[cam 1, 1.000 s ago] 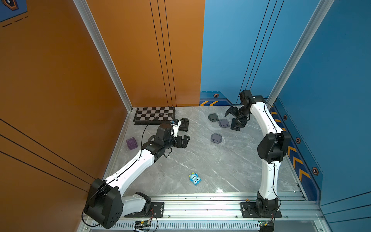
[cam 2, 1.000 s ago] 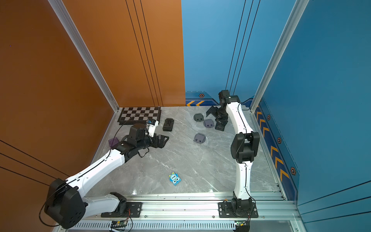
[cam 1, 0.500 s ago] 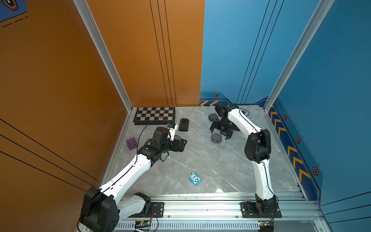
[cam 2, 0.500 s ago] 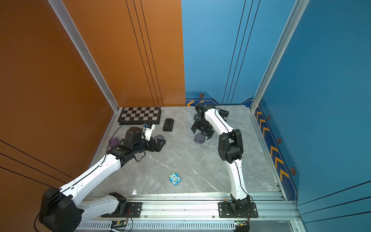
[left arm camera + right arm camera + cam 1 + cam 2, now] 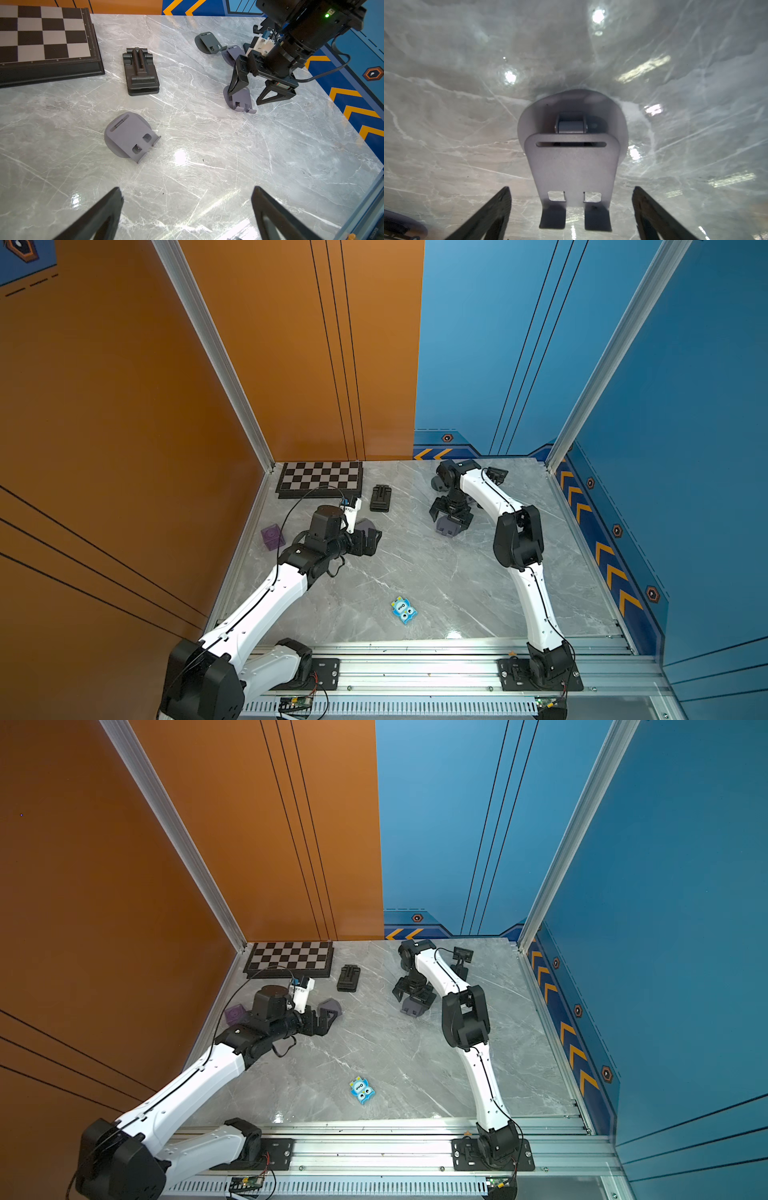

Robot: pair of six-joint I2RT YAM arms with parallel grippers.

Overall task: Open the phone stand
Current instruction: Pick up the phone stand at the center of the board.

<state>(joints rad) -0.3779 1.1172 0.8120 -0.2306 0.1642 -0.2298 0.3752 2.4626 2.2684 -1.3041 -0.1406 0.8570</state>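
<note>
Right tool (image 5: 571, 189) is spread, jaws straddling the phone stand (image 5: 571, 166) with a gap on each side, nothing pinched. The stand sits on the counter (image 5: 446, 128) directly ahead of that tool. Its long axis runs along the tool's pointing direction, lip end nearest and hinge end farther out, so the jaws flank its two long edges (it looks part-raised off its base (image 5: 616, 120), hard to be sure). Right arm is clearly nearer. Left tool (image 5: 187, 188) is also spread and empty, facing a second grey stand (image 5: 128, 135), well apart.
</note>
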